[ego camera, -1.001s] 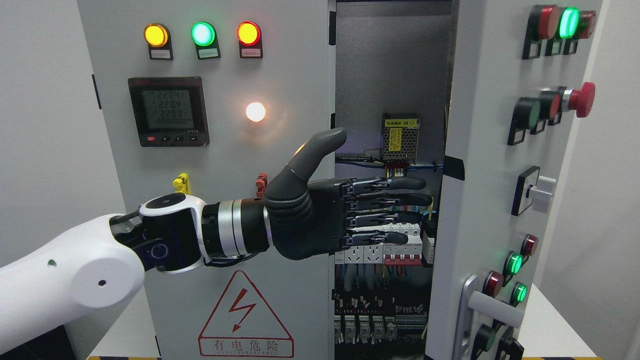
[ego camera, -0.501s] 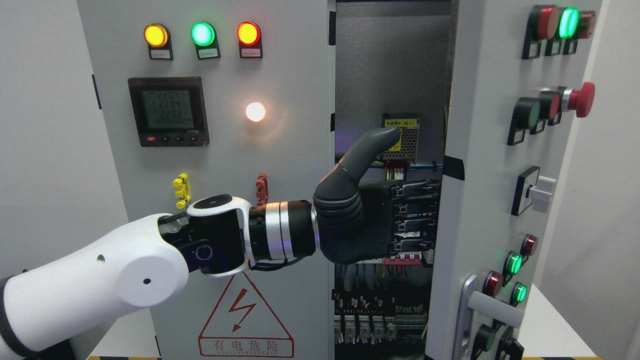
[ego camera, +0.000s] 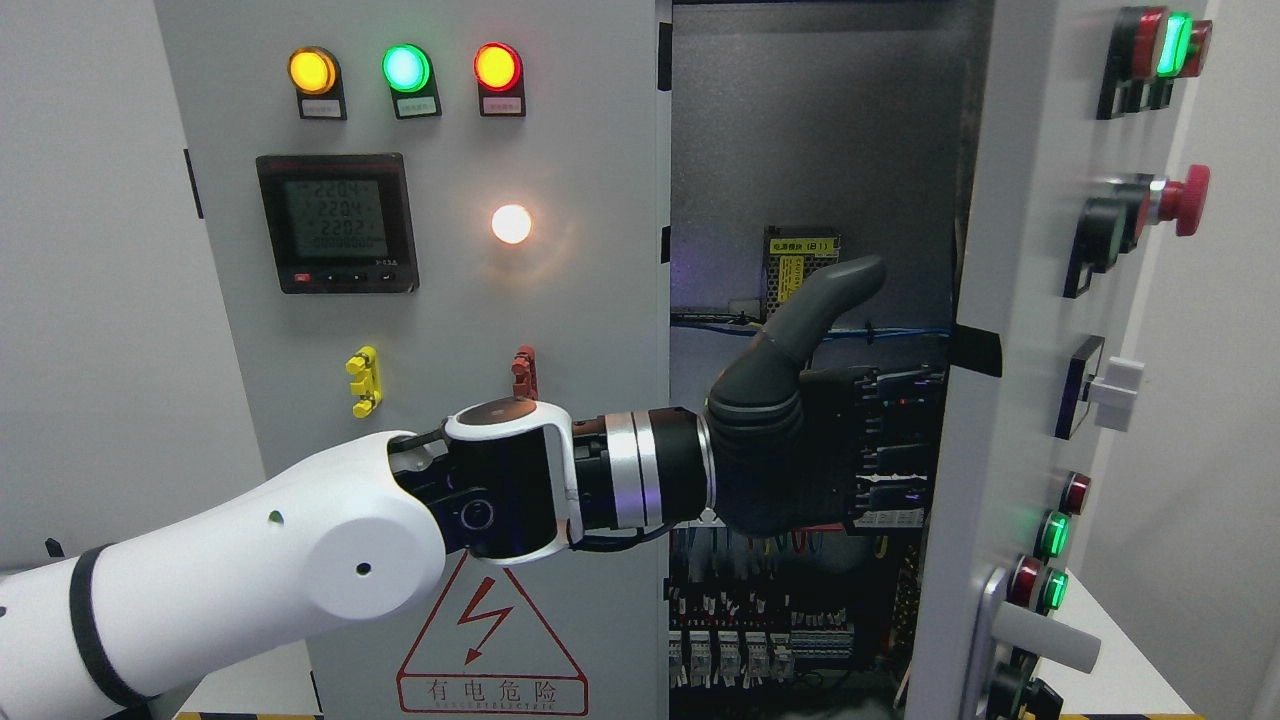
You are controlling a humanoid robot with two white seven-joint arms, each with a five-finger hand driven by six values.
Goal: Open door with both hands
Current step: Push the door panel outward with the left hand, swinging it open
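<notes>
The grey cabinet's right door (ego camera: 1020, 300) stands swung out, its front with buttons facing right. My left arm comes in from the lower left and reaches across the opening. The dark left hand (ego camera: 860, 420) has its thumb raised and its fingers (ego camera: 895, 445) stretched flat toward the door's inner edge. The fingertips are hidden behind that edge, and the hand holds nothing. A silver lever handle (ego camera: 1040, 635) sits low on the right door. The left door (ego camera: 450, 300) is closed. My right hand is out of view.
Inside the cabinet (ego camera: 810, 150) are a power supply (ego camera: 800, 262), blue wires and rows of breakers (ego camera: 740, 650). The left door carries indicator lamps, a meter (ego camera: 335, 222) and a warning triangle (ego camera: 490, 630). A red mushroom button (ego camera: 1185, 198) juts from the right door.
My left hand has moved right across the opening to the right door's inner edge. The door has swung further open to the right, widening the gap.
</notes>
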